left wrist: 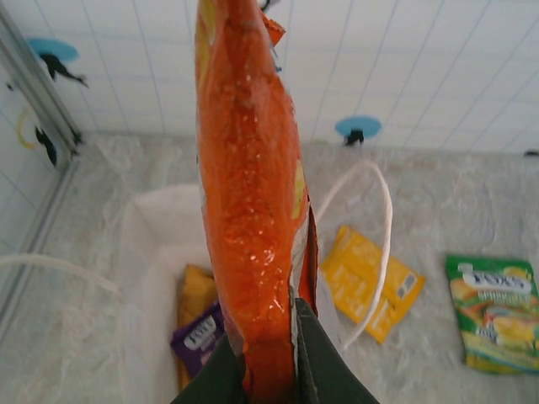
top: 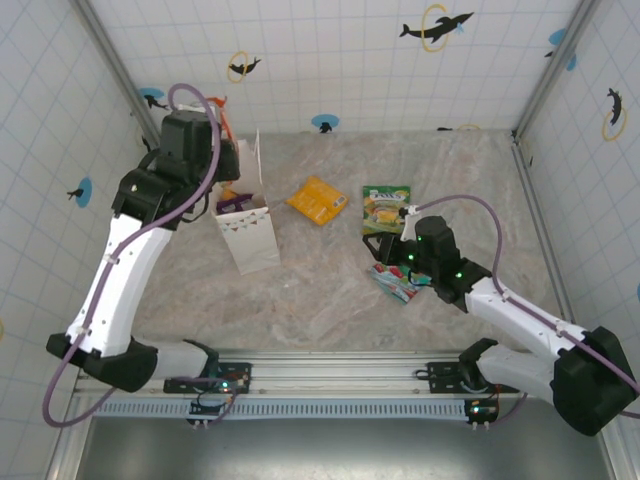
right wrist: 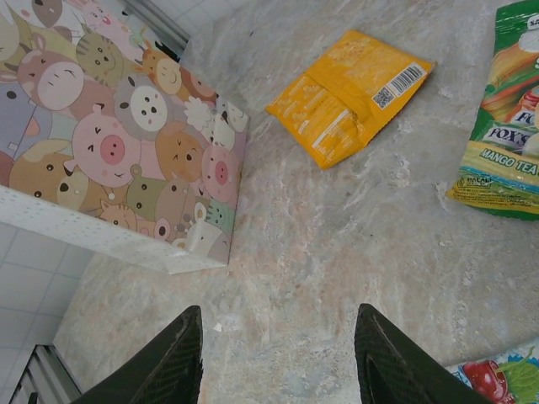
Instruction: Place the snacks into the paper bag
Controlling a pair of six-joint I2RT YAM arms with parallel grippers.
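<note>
Pinched shut on the lower edge of an orange packet (left wrist: 253,210) – the dark left jaws, nearest the left wrist lens. Glossy, crinkled film, seen edge-on as a long narrow blade; top end cut off by the frame. Hung over the open mouth of the paper bag (left wrist: 147,219), not yet inside.

Seen down in the bag: a purple packet (left wrist: 202,337) with white lettering and, behind it, an amber packet (left wrist: 195,295), both partly hidden by the held one. Thin white loop handle (left wrist: 383,244) arched up from the near rim. From above, looked like a tall white bag (top: 245,235), matte paper, with a row of small bunting triangles under the rim. Caught in the right wrist view, a flat panel (right wrist: 126,160) printed with cartoon pigs and cats – probably one face of the bag, though hard to say for sure.

Lay flat on the counter (top: 330,290), right of the bag: a yellow packet (top: 317,200), rumpled, barcode showing, and beyond it a green packet (top: 386,208) with fruit artwork, its right edge cropped in the right wrist view. Well apart from each other. Peeked out beneath the right arm: a teal-edged packet (top: 397,283), mostly covered.

Stood apart and empty over bare counter – the right jaws, two dark tapered fingers touching nothing.

Marbled grey-beige surface, stone-look, faintly mottled. White-tiled walls (top: 330,60) on three sides, dotted with dolphin silhouettes, yellow rings and blue discs.
</note>
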